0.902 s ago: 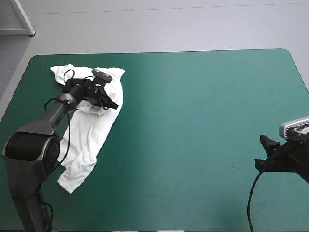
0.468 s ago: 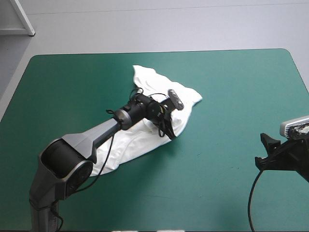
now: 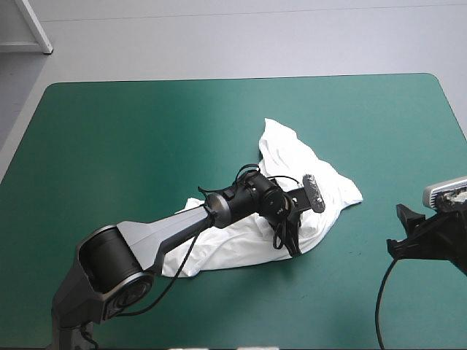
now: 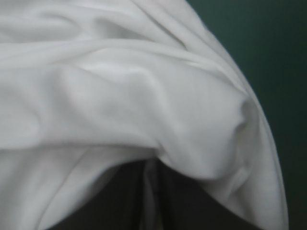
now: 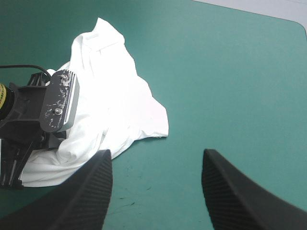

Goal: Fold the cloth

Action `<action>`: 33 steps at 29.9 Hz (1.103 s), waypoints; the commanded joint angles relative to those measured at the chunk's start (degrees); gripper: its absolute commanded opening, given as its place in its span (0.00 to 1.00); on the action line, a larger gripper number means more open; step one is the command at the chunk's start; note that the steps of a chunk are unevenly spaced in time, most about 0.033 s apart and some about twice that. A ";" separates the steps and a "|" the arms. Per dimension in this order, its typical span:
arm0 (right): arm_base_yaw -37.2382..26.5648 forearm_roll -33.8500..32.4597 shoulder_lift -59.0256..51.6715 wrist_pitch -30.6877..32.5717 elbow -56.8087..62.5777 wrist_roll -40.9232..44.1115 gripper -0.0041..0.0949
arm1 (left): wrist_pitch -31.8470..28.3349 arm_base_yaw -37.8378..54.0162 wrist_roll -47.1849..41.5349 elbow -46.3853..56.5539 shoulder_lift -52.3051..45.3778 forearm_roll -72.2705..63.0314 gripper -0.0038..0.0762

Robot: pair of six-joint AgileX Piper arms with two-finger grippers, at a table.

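Observation:
The white T-shirt (image 3: 314, 168) lies crumpled and stretched out across the table's middle, trailing back toward the near left. My left gripper (image 3: 288, 237) is low over its near right part and shut on a fold of it. In the left wrist view the T-shirt (image 4: 120, 96) fills nearly everything and drapes over the left gripper (image 4: 149, 177), whose black fingers meet under the cloth. My right gripper (image 3: 395, 230) stands open near the table's right edge, apart from the shirt. The right wrist view shows the right gripper (image 5: 156, 153) holding nothing, with the T-shirt (image 5: 110, 91) and the left gripper (image 5: 14, 160) ahead of it.
The teal-green cover (image 3: 109, 146) shows bare on the left half and along the far edge. The table's right edge (image 3: 460, 127) runs close by the right gripper.
My left gripper has dragged the T-shirt from the far left corner across to the table's middle right. The right arm has not moved.

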 commanded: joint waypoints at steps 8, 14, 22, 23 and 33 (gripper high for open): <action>0.24 -0.62 0.29 0.42 -1.78 0.21 0.58 | 14.84 -1.72 -12.05 -7.79 -5.67 4.09 0.64; 0.24 0.36 0.29 0.45 -1.78 0.21 0.58 | 22.98 -1.72 -19.43 -21.10 -11.74 14.21 0.62; 0.35 1.70 0.51 2.13 -1.66 -0.07 0.57 | 28.72 -1.72 -28.14 -25.74 -22.76 17.95 0.62; 0.35 1.70 0.51 2.25 -1.66 -0.07 0.57 | 28.72 -1.72 -28.99 -25.34 -24.14 17.95 0.62; 0.35 1.72 1.10 7.03 -1.66 3.03 0.57 | 28.72 4.07 -41.15 -4.09 -43.27 20.51 0.53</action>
